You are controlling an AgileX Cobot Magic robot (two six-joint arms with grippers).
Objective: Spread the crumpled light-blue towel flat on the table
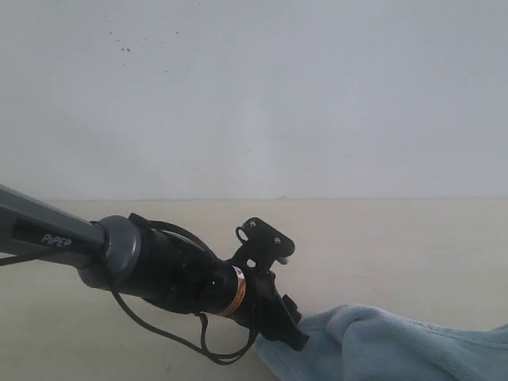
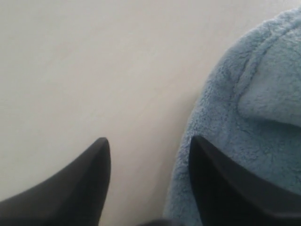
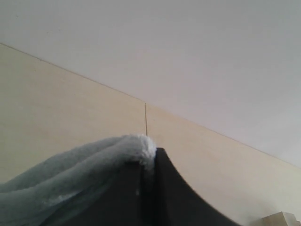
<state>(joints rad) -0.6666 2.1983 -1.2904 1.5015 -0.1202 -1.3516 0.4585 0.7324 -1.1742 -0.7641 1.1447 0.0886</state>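
Observation:
The light-blue towel [image 1: 397,345] lies bunched at the lower right of the exterior view, on the beige table [image 1: 397,238]. My left gripper [image 1: 284,327] reaches in from the left and meets the towel's left edge. In the left wrist view this gripper [image 2: 149,143] is open: one finger sits over the fluffy towel [image 2: 249,108], the other over bare table [image 2: 94,70]. In the right wrist view my right gripper [image 3: 153,157] is shut on a fold of the towel [image 3: 94,162], whose tip pokes out between the jaws. The right arm is out of the exterior view.
A white wall [image 1: 254,95] rises behind the table's far edge. In the right wrist view a seam [image 3: 146,117] runs across the tabletop, and a small pale object [image 3: 278,219] shows at the corner of the view.

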